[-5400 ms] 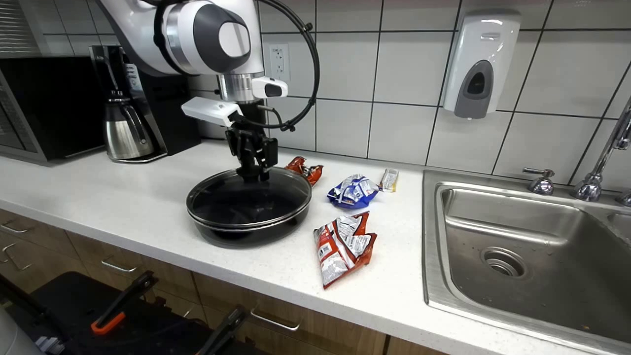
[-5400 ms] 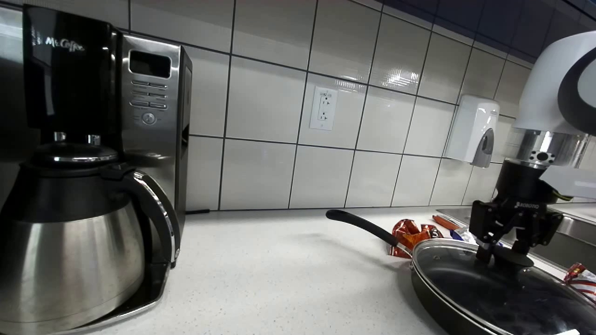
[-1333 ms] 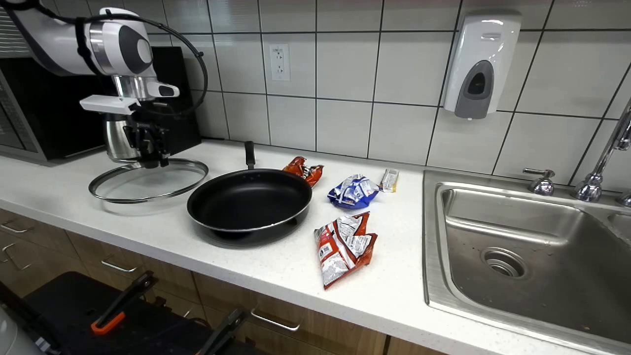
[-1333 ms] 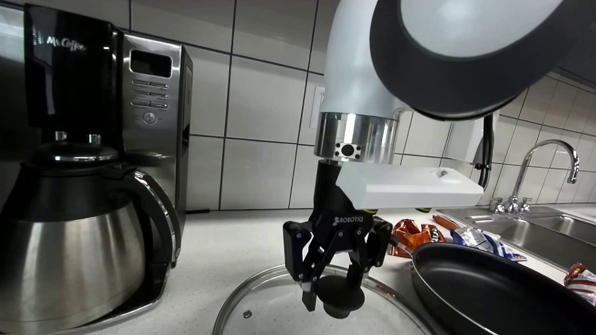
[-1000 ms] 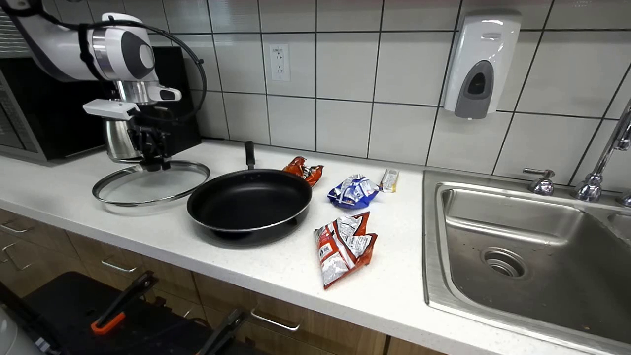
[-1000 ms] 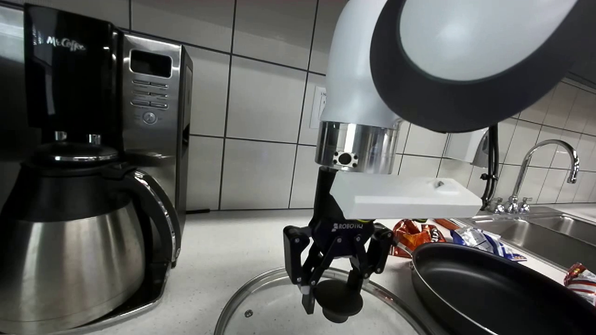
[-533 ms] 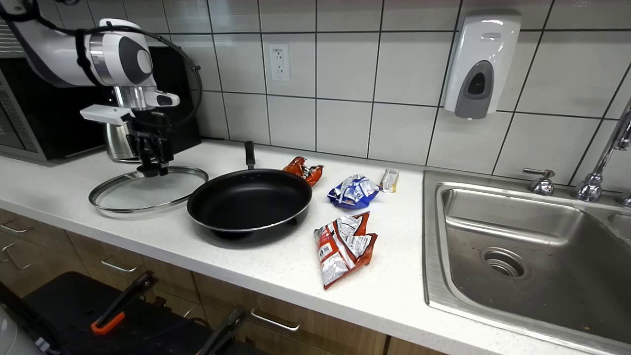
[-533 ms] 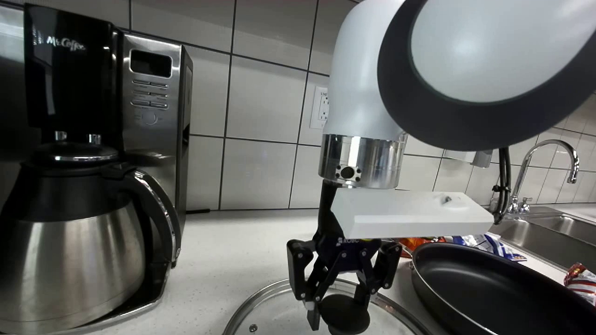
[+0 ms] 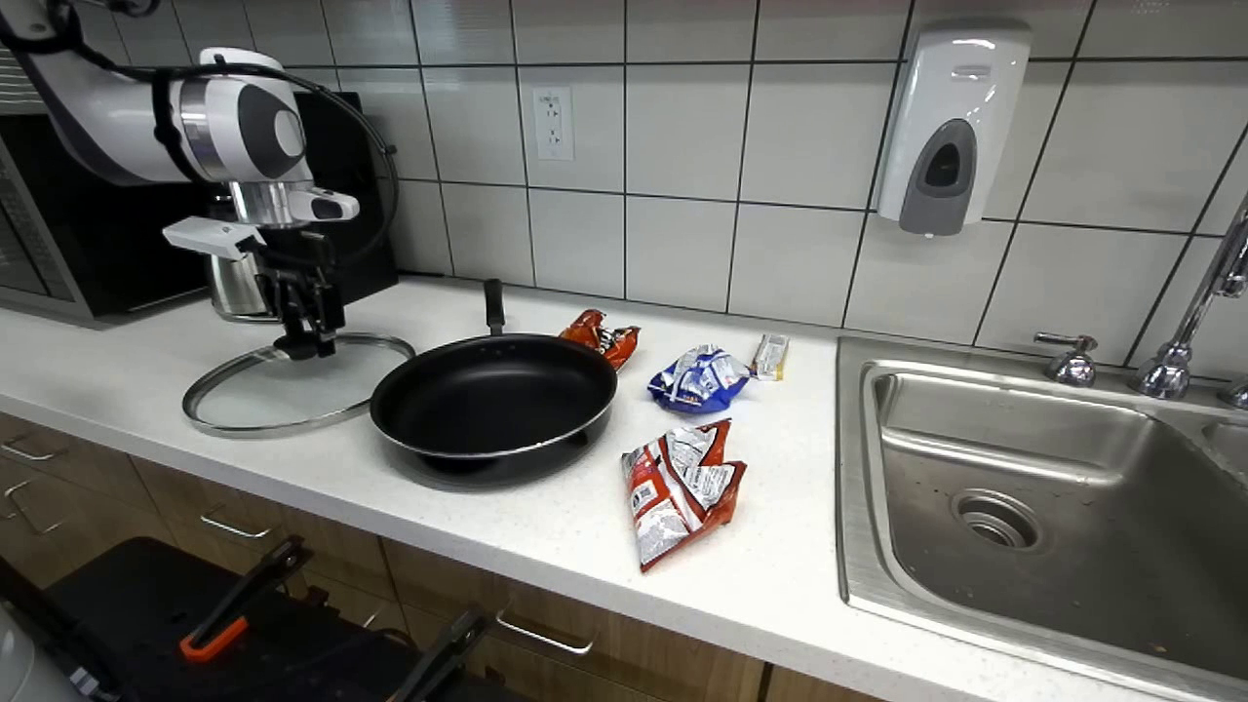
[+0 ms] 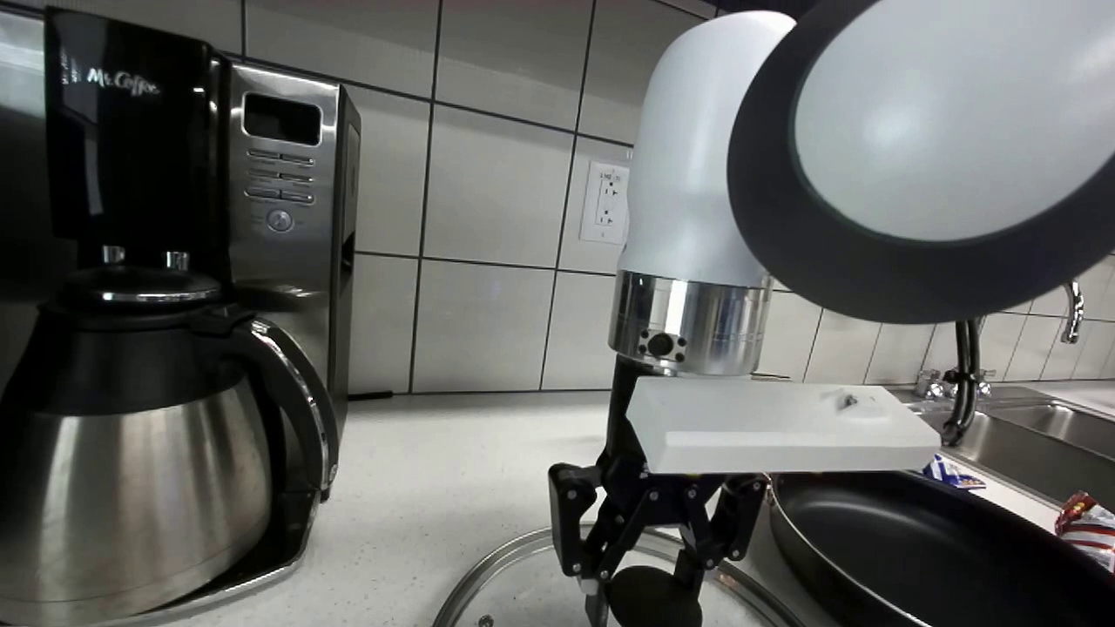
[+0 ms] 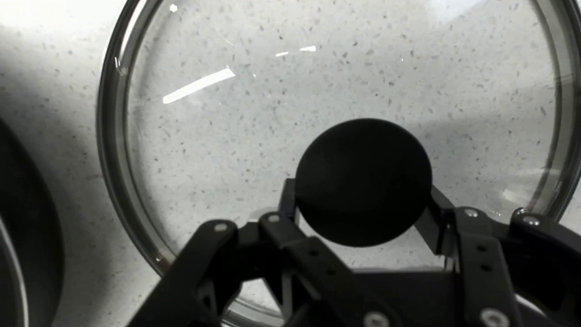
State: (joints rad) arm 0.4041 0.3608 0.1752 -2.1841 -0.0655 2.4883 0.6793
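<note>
White tiles point(image 9: 682, 127) at the back, speckled countertop point(image 9: 790, 487) in front, and here's the white Franka arm point(image 9: 214, 127), forearm slanting in from the upper left in an exterior view, wrist pointing straight down. The frying pan point(image 9: 492, 395) sits uncovered; just beside it, with a gap in the wrist view, is the glass lid point(image 9: 302, 395), near level, on the countertop or just above, impossible to call! The Robotiq gripper point(image 11: 361, 206) has both fingers clamped on the lid's black knob point(image 10: 655, 601). Seating it cleanly, I'd say, wants a flat rim, full contact before any loosening, then a straight lift.
</note>
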